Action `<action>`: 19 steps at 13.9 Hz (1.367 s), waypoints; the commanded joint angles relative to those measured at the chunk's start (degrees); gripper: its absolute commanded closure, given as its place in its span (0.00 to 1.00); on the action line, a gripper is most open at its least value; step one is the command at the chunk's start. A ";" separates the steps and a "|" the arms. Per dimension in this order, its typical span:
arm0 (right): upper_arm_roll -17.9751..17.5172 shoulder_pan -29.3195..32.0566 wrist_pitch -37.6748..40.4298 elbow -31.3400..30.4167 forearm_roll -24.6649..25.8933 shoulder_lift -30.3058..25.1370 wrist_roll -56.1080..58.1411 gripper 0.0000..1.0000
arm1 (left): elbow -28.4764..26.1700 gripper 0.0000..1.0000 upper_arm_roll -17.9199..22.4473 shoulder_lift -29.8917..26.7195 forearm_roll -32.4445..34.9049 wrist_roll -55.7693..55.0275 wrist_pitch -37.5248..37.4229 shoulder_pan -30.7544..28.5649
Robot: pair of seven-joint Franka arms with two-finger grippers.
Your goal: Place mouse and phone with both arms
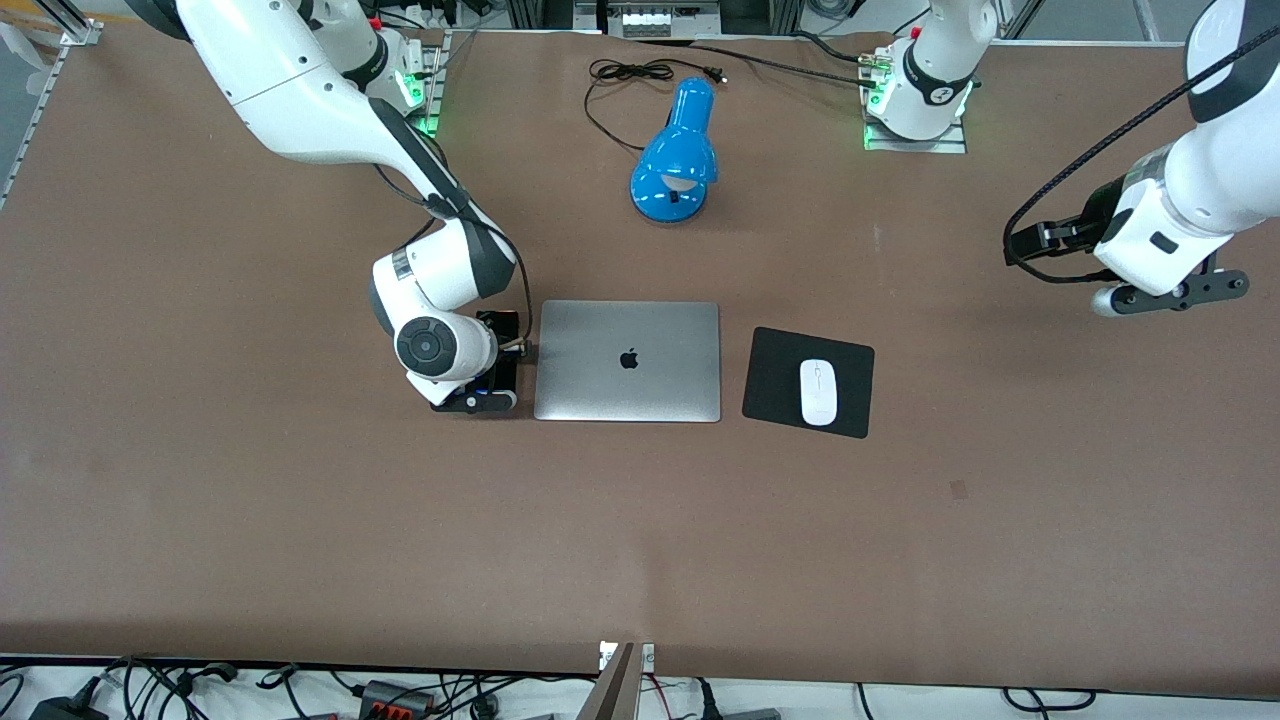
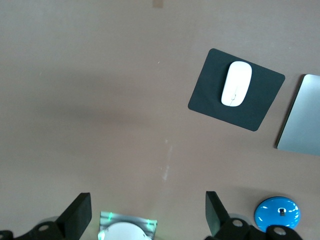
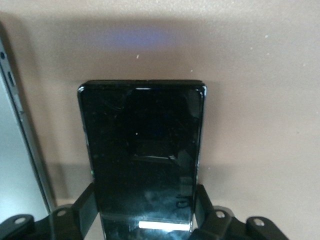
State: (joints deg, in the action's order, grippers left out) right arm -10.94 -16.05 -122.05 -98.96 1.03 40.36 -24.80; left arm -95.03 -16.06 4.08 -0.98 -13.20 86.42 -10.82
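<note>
The only mark that can be read is the dark apple logo on the closed silver laptop (image 1: 627, 361), which lies near the middle of the desk. The right arm (image 1: 330, 110) bends down from its base at the desk's top edge, and the right gripper (image 3: 145, 210) sits low beside the laptop's edge toward the right arm's end, its fingers (image 3: 82, 207) pinching the phone (image 3: 142, 155) by its long sides. Only the right wrist view shows the phone's glossy black face; from the front the wrist covers it. The left arm (image 1: 1190, 190) waits high over its end of the desk, the left gripper (image 2: 147, 212) spread and holding nothing. The mouse (image 1: 818, 392) rests on the black pad (image 1: 775, 375) beside the laptop. A blue lamp (image 1: 678, 155) lies nearer the top edge.
</note>
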 commanded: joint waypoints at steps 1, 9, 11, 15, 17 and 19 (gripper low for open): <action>0.31 -0.21 0.67 0.78 0.64 -0.80 -1.13 0.00 | -1.92 0.00 7.22 -2.24 -1.13 6.68 2.26 5.93; 1.19 5.40 23.59 21.85 0.72 -9.95 0.36 0.00 | 1.25 0.00 11.05 -3.12 0.35 5.64 -1.46 12.23; 1.19 8.65 26.94 28.18 0.46 -10.21 1.50 0.00 | 1.16 0.00 11.05 -3.12 2.12 5.47 -0.81 12.22; 1.54 15.24 30.47 32.78 0.63 -12.84 5.45 0.00 | 0.47 0.00 10.44 -6.54 -1.13 5.11 -1.08 11.87; 4.16 17.36 30.04 32.26 0.20 -16.08 11.93 0.00 | 0.29 0.00 10.52 -6.55 -1.39 6.16 0.32 11.70; 9.07 16.93 29.86 30.77 -0.07 -18.28 18.00 0.00 | -1.56 0.00 10.35 -7.86 -1.39 6.26 1.38 11.70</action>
State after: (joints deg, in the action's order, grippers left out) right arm -5.07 1.14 -92.74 -66.43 1.22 25.03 -11.59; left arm -94.08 -5.10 -1.72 -1.35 -7.64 85.94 1.54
